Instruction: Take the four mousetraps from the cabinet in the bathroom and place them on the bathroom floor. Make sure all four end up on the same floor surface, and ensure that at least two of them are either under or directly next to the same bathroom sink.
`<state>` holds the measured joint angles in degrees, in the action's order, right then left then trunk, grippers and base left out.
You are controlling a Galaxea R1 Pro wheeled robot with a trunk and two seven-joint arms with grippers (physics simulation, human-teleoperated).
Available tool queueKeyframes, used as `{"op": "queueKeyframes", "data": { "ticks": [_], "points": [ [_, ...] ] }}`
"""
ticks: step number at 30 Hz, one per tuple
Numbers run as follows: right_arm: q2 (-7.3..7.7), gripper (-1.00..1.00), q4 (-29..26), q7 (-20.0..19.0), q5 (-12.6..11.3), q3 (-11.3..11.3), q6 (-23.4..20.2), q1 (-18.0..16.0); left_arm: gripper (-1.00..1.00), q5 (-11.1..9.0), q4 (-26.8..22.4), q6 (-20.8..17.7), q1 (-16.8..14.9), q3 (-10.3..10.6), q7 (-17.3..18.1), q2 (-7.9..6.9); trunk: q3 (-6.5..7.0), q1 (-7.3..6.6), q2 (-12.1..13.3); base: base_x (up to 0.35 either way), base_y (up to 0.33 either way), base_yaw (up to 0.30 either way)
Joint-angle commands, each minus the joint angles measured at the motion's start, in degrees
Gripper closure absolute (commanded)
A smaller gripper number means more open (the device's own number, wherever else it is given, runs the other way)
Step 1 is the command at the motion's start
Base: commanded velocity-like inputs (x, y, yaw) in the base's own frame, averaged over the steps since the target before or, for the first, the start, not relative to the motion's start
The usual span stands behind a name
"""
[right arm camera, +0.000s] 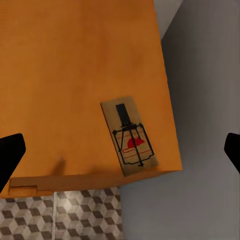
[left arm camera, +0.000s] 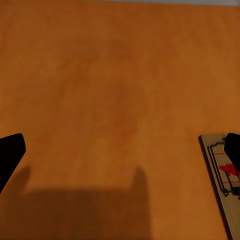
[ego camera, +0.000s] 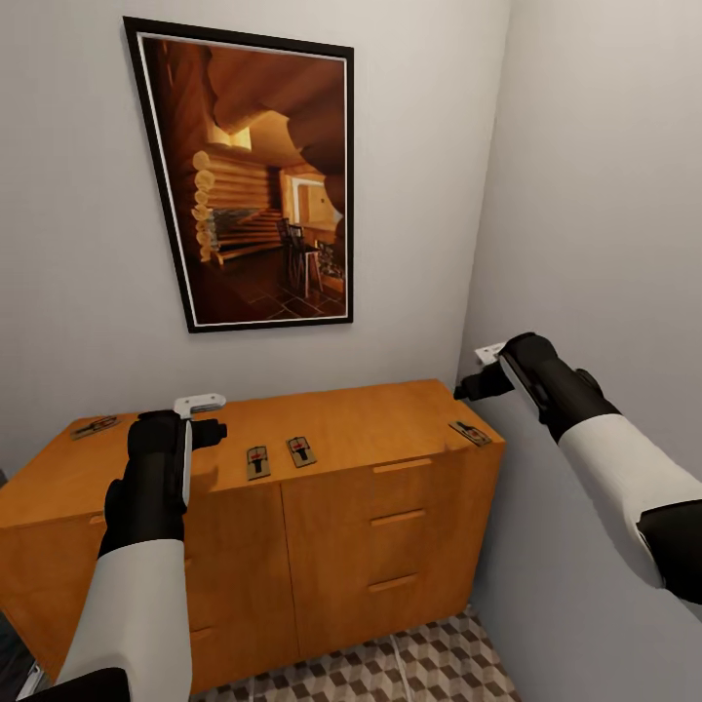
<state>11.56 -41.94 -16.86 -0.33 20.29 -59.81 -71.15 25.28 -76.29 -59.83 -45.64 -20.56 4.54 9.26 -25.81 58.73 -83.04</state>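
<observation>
Head view: four mousetraps lie on the cabinet (ego camera: pixel 351 429) top, below a framed picture (ego camera: pixel 255 175) — one at the far left (ego camera: pixel 96 426), two side by side mid-top (ego camera: pixel 257 461) (ego camera: pixel 301 449), one at the right front corner (ego camera: pixel 470 433). The left gripper (ego camera: pixel 200 417) hovers over the top just left of the middle pair, fingers spread, empty. The right gripper (ego camera: pixel 472 388) hangs above the corner trap, likewise spread. Cube-patterned floor (ego camera: pixel 409 668) shows below.

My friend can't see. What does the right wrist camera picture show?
A small wooden mousetrap with a red patch lies at the corner of the orange-brown cabinet top, seen from above. The two black fingertips of the open right gripper frame it, with cube-patterned floor tiles and grey wall beyond.
</observation>
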Motion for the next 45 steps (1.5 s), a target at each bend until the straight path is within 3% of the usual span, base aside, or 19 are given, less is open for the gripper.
{"op": "queueKeyframes", "data": {
  "ticks": [1,19,45],
  "points": [
    [0.18,-1.0,0.0,-0.2,-0.1,0.3,-0.2,-0.1,-1.0,0.5,-0.1,-0.2,-0.1,-0.1,0.5,0.06,-0.07,0.0,0.0,0.0,0.0,0.0],
    [2.47,-1.0,4.2,-4.1,0.3,0.3,-0.2,-0.1,-1.0,0.5,-0.1,-0.2,-0.1,-0.1,0.5,0.06,-0.07,0.0,0.0,0.0,-0.004,0.0],
    [1.79,-1.0,4.7,-4.5,0.8,0.2,-0.2,-0.1,-1.0,0.3,-0.1,-0.2,-0.1,-0.2,0.5,0.05,-0.07,0.0,0.0,0.0,-0.072,0.0]
  ]
}}
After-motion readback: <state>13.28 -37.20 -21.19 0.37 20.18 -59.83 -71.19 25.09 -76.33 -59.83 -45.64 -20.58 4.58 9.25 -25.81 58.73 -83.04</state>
